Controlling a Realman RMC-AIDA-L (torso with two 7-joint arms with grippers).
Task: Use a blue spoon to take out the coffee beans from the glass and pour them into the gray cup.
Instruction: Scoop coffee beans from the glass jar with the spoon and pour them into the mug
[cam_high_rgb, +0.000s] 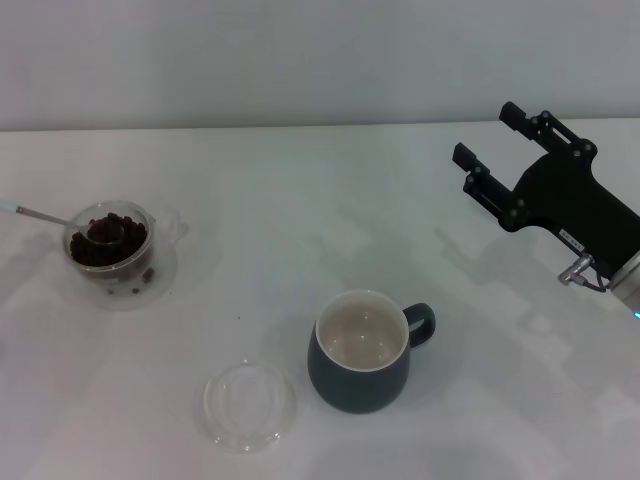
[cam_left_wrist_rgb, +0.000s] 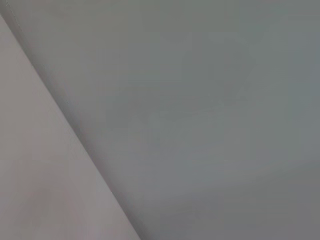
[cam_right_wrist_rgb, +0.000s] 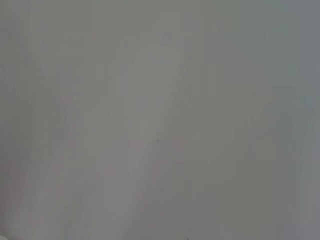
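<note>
Since the left gripper most likely holds the blue spoon (cam_high_rgb: 60, 222) already, the job looks like it is past the very start; the spoon rests w/ its shiny bowl in the glass (cam_high_rgb: 112, 243) on top of the coffee beans (cam_high_rgb: 105, 245), and its pale handle sticks out toward the robot's left edge of the worktop (cam_high_rgb: 300, 220); the glass sits on a clear round dish (cam_high_rgb: 125, 285), and a few beans lie loose down in that dish; the gray cup (cam_high_rgb: 363, 365) stands nearer the robot, well apart from the glass, w/ no beans inside, its handle pointing to the robot's right.

The right gripper (cam_high_rgb: 492, 155) hangs high over the far right of the worktop, fingers apart, holding nothing, far from the spoon; the left gripper is not in the head view at all, and its wrist view shows only blank gray, but its fingers are nearly shut, most likely on the spoon handle.

Next move, I think: the left gripper must lift the spoon with its beans; the handle is thin, so the lift needs care or the spoon may tip and fling beans.

Other stuff: a clear round lid (cam_high_rgb: 249, 405) lies flat just beside the gray cup, on the robot's left of it; it sits near the path from glass to cup, but it is low, so a lifted spoon should pass over it; nothing else blocks the way.
</note>
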